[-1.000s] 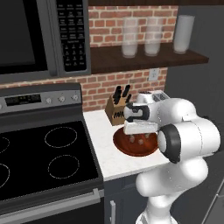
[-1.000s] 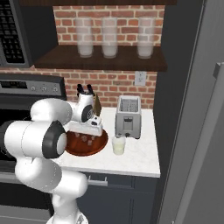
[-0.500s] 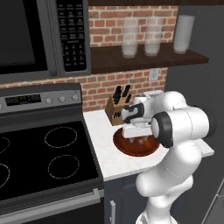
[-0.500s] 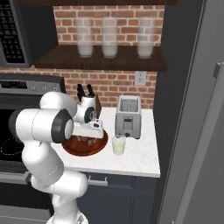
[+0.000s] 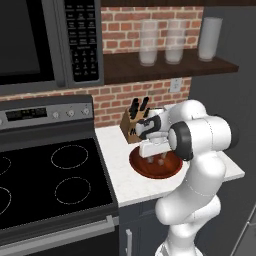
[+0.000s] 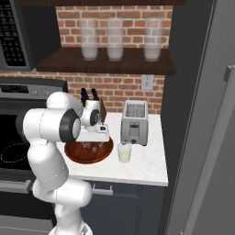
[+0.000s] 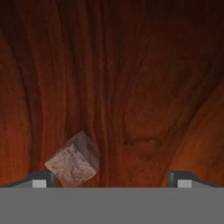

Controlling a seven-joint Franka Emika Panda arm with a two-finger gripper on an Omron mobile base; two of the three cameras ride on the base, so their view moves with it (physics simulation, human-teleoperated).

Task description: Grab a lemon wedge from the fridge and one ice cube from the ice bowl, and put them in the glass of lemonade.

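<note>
a: item one? material, shape.
b: ice bowl [image 6: 90,153], round, shallow, red-brown grained wood, near the counter's front edge.
a: contents, counted?
b: one translucent ice cube [image 7: 73,160] in the hand view, by one fingertip.
a: gripper [image 5: 156,161]?
b: fingers spread wide, inside the bowl, pinching nothing.
a: neighbours?
b: glass of lemonade [image 6: 124,152] just beside the rim; one toaster [image 6: 134,122] behind.

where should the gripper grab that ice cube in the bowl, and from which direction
Take the ice cube across two opposite flat faces, coming straight down from above. It lies loose on the ice bowl floor, off toward one fingertip of the open gripper, so probably centre over it first.
</note>
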